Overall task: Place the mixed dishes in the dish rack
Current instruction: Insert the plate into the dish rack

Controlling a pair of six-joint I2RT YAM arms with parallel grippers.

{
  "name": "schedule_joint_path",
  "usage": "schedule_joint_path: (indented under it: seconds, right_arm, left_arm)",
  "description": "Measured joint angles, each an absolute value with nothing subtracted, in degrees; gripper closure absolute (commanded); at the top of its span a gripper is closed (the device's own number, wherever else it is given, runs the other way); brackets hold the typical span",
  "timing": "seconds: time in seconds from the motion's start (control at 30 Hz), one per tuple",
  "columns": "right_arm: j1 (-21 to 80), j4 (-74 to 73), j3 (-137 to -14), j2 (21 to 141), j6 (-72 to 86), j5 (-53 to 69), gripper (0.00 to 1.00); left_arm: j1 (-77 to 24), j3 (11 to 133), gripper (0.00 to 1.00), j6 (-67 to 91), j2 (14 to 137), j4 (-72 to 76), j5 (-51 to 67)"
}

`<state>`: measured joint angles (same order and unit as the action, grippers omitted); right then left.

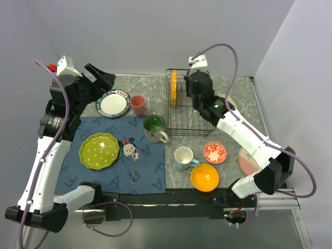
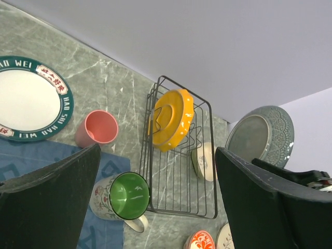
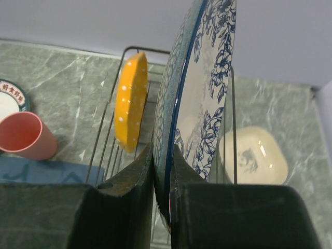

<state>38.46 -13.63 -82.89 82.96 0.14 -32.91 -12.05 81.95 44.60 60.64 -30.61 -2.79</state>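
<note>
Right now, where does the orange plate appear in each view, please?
Top external: orange plate on edge at the dish rack's left end.
Left wrist: orange plate centre frame, facing the camera.
Right wrist: orange plate left of centre, edge-on.
Shared landmark: pink cup, left of the dish rack.

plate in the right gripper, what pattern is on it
The plate has blue flowers on white, edged with a dark blue rim; clearest in the right wrist view.

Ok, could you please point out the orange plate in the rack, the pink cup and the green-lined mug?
orange plate [image 2: 171,120]: left wrist view, middle of its broad face.
pink cup [image 2: 99,127]: left wrist view, inside of its mouth.
green-lined mug [image 2: 128,196]: left wrist view, green inner bottom.
</note>
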Motion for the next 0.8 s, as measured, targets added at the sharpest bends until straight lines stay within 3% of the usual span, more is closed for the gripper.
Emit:
schedule_joint_path:
  seconds: [0.4, 0.8]
  right_arm:
    - [28.08, -26.74, -83.57, 78.56, 18.11, -15.0, 1.0]
    - [20.14, -23.81, -82.65, 78.59, 25.74, 5.41, 1.0]
  left_arm:
    - [-12.01, 80.12, 0.03, 44.21, 60.69, -29.74, -2.15]
    - [-11.86, 79.88, 0.03, 43.81, 60.69, -29.71, -2.13]
